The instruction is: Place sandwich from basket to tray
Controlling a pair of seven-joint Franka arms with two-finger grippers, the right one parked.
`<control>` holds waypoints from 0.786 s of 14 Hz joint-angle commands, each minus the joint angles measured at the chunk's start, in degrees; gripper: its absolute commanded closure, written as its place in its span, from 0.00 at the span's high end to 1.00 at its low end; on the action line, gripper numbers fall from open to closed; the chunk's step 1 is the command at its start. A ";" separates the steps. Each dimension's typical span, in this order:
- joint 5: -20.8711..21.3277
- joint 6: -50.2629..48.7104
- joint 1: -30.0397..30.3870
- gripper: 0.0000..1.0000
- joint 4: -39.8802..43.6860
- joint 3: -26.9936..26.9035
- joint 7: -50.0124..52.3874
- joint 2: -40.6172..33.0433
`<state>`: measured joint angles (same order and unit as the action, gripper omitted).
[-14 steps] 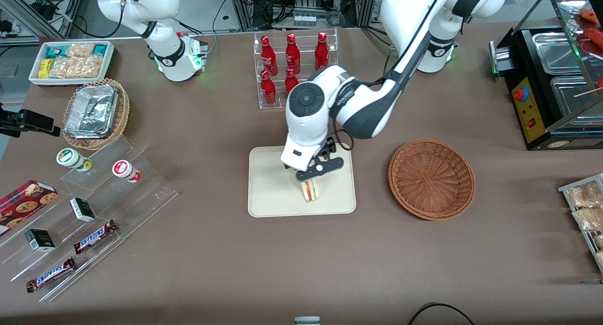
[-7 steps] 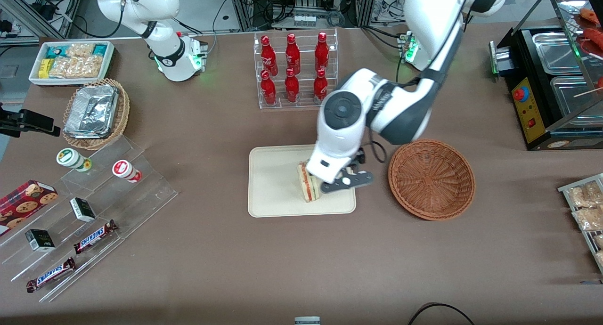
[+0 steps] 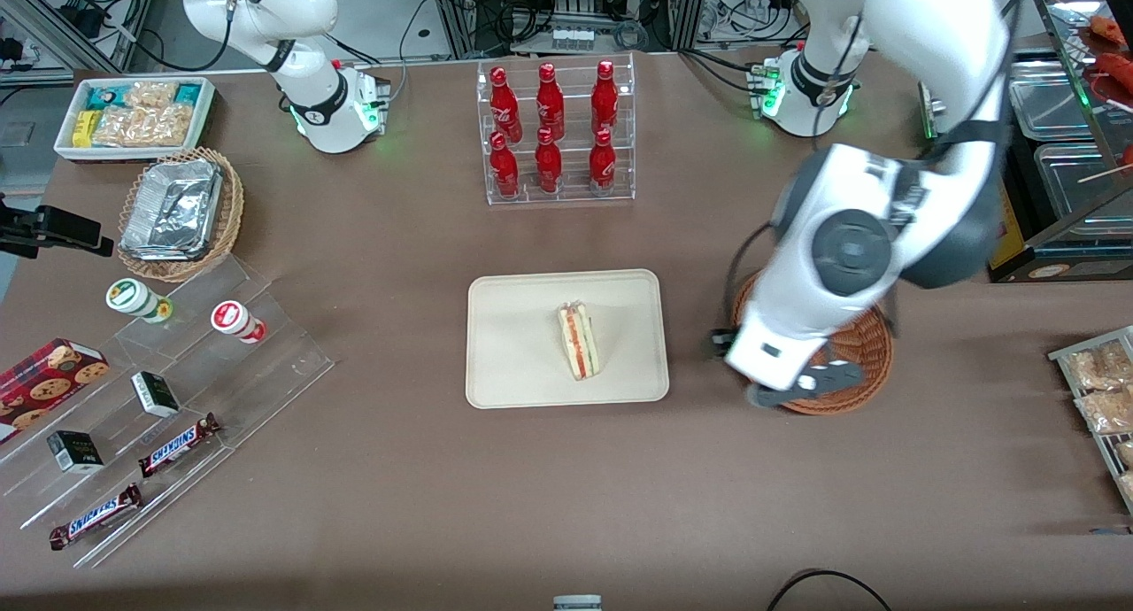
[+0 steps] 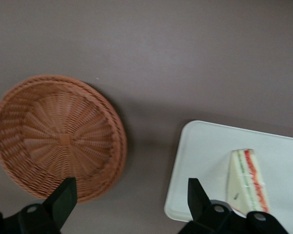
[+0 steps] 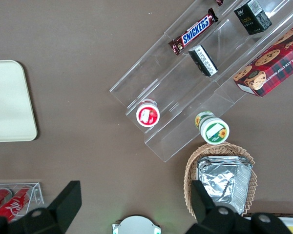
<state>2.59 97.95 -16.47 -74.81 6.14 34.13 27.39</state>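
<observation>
Claw (image 3: 801,390) moved over basket (image 3: 863,363); sandwich (image 3: 578,341) on tray (image 3: 513,328), brown table (image 3: 398,469).

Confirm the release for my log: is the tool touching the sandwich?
Apart. In the front view the tool hangs over the basket, with bare tray and table between it and the sandwich. The left wrist view shows it open.

White left arm (image 3: 850,257) with dark grey joint bands, black gripper (image 4: 132,207), jaws apart.
</observation>
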 commanded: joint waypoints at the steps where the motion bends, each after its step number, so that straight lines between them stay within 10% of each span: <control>1: -1.26 -0.74 4.24 1.00 -4.63 0.63 -6.07 -4.61; 11: -2.41 -12.07 20.06 1.00 -17.28 3.53 -32.09 -24.82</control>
<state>1.21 86.73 -0.75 -86.39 7.93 6.92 9.43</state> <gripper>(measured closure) 0.000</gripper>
